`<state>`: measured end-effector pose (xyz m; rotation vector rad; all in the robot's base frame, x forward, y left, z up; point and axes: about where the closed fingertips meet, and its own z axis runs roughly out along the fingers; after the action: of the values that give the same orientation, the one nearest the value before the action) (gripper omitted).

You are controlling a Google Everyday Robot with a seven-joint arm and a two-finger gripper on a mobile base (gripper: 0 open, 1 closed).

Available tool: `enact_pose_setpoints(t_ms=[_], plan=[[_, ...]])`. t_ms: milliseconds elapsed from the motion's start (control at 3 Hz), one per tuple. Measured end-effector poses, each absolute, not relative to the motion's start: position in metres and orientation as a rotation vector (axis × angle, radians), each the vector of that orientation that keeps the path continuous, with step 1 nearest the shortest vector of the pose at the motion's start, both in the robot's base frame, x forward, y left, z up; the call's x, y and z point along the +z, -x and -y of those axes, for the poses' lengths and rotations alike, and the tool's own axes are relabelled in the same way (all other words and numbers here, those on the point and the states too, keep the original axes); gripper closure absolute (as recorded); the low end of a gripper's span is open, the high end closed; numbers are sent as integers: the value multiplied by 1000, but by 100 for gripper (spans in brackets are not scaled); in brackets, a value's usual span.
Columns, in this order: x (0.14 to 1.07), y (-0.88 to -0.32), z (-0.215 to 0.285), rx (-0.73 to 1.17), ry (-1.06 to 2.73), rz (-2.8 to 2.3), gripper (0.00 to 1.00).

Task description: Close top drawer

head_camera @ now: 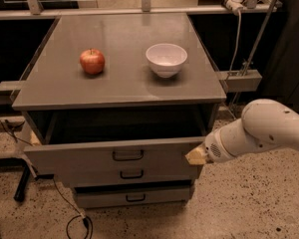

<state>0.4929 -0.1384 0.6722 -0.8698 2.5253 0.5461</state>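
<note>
The top drawer (114, 156) of the grey cabinet is partly open, its wide front panel with a dark bail handle (127, 155) standing a little out from the cabinet body. My gripper (195, 156) is at the right end of that front panel, touching its right edge, on the end of the white arm (269, 128) that comes in from the right. Two narrower drawer fronts sit below, the middle drawer (132, 174) and the bottom drawer (134, 197), both pushed in.
A red apple (92, 61) and a white bowl (166, 59) stand on the cabinet top (119, 83). Cables (72, 218) lie on the speckled floor at the lower left. A metal frame and rail (239, 78) stand right of the cabinet.
</note>
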Motion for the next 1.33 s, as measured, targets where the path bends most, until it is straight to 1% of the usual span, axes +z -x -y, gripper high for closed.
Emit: enact_pose_setpoints(t_ms=[333, 667, 1333], plan=[[675, -525, 142, 515, 738, -2515, 100], [675, -525, 142, 515, 740, -2514, 100], [668, -539, 133, 454, 727, -2523, 100]])
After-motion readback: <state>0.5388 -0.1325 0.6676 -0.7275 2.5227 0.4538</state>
